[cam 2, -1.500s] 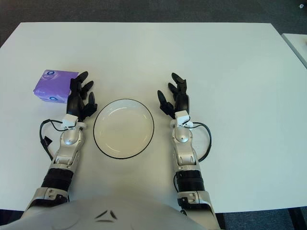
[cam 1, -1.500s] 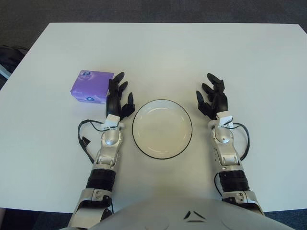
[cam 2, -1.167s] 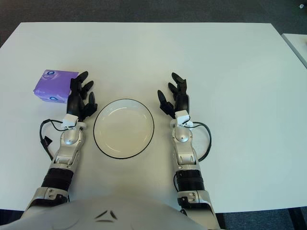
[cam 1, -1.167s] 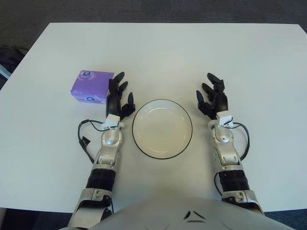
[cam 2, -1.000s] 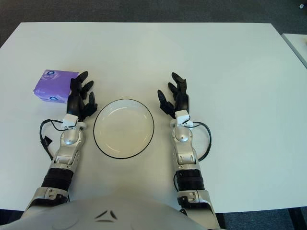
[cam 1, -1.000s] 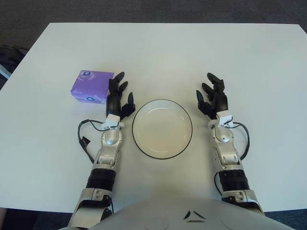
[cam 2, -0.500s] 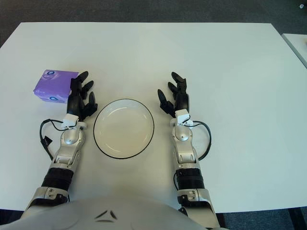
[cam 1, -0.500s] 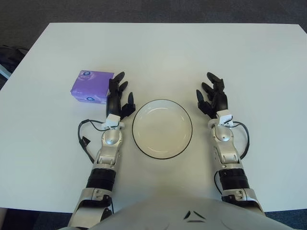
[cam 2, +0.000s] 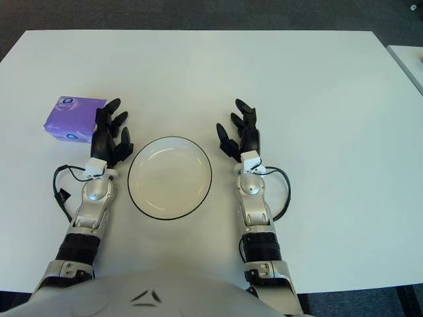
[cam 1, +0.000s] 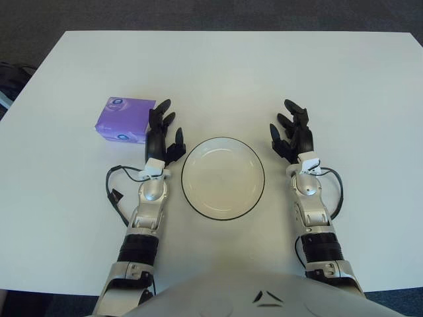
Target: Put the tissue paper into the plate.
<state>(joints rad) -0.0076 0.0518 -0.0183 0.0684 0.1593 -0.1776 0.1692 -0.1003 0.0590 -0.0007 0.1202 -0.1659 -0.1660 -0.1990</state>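
The left hand (cam 1: 161,134), fingers spread and holding nothing, sits just right of the purple tissue pack (cam 1: 123,119), so the grasp seems unstarted: next, close on the pack and carry it right to the empty plate (cam 1: 223,177), while the right hand (cam 1: 293,137) idles, spread, beyond the plate.

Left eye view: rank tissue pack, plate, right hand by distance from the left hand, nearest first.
From the left hand:
1. Tissue pack, right beside its fingertips, on its left.
2. Plate, just to its right.
3. Right hand, beyond the plate's right rim.
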